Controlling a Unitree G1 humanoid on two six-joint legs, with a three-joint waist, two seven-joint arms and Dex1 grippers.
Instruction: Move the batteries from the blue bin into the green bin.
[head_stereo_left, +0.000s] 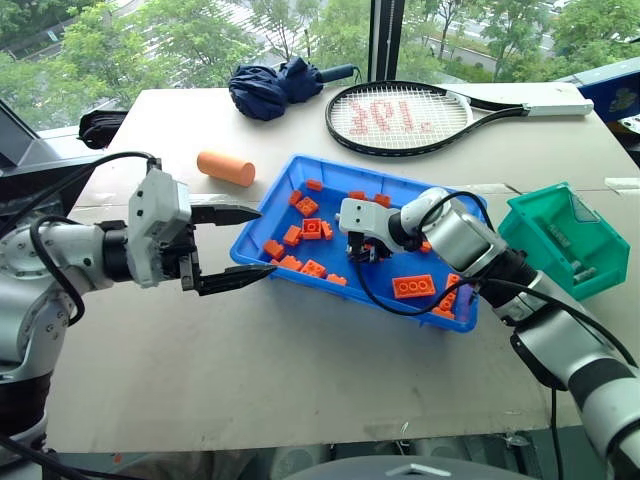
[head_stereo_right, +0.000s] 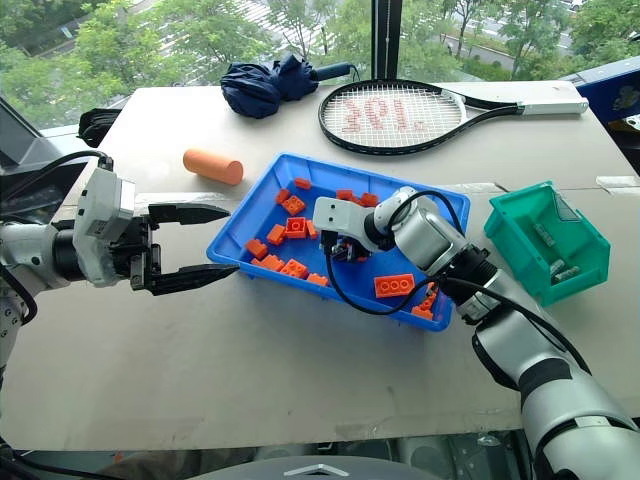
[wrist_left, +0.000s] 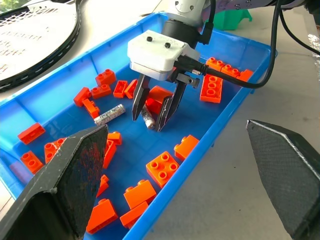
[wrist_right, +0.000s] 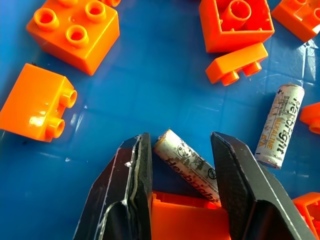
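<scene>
The blue bin (head_stereo_left: 400, 183) sits mid-table, strewn with orange bricks. Two grey-silver batteries lie on its floor. One battery (wrist_right: 185, 162) lies slanted between the fingers of my right gripper (wrist_right: 181, 140), which points down into the bin. The jaws stand narrowly open around it, with a gap on one side. The other battery (wrist_right: 281, 125) lies free beside it, also seen from the left wrist (wrist_left: 109, 114). My left gripper (head_stereo_left: 265, 241) hangs open and empty just left of the bin's rim. The green bin (head_stereo_left: 535, 250) stands to the right, with grey batteries (head_stereo_left: 558, 238) inside.
Several orange bricks (head_stereo_left: 414, 286) crowd the blue bin, one directly under my right gripper. A large orange cylinder (head_stereo_left: 226, 167) lies left of the bin. A tennis racket (head_stereo_left: 400, 117) and a folded navy umbrella (head_stereo_left: 280, 85) lie at the back.
</scene>
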